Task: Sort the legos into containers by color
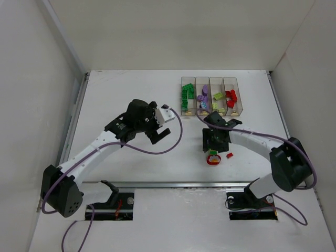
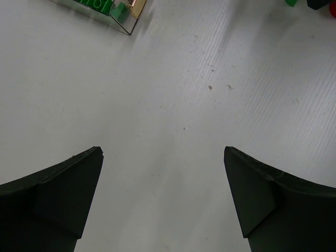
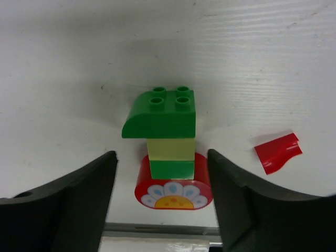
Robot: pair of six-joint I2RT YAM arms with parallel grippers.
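Four clear containers (image 1: 212, 96) stand in a row at the back right, holding green (image 1: 187, 97), purple (image 1: 202, 94), yellow-green (image 1: 217, 97) and red legos (image 1: 231, 96). Near the front edge lies a joined stack of legos (image 1: 213, 157): a green curved brick (image 3: 163, 113), a pale yellow brick (image 3: 170, 148), a green brick (image 3: 171, 169) and a red rounded flower piece (image 3: 173, 188). My right gripper (image 3: 161, 154) is open, one finger on each side of the stack with gaps showing. A small red piece (image 3: 278, 152) lies to the right. My left gripper (image 2: 163, 149) is open over bare table.
A corner of the green bin (image 2: 123, 16) shows at the top of the left wrist view. A metal strip (image 1: 199, 185) marks the table's front edge just beyond the stack. White walls enclose the table on the left, back and right.
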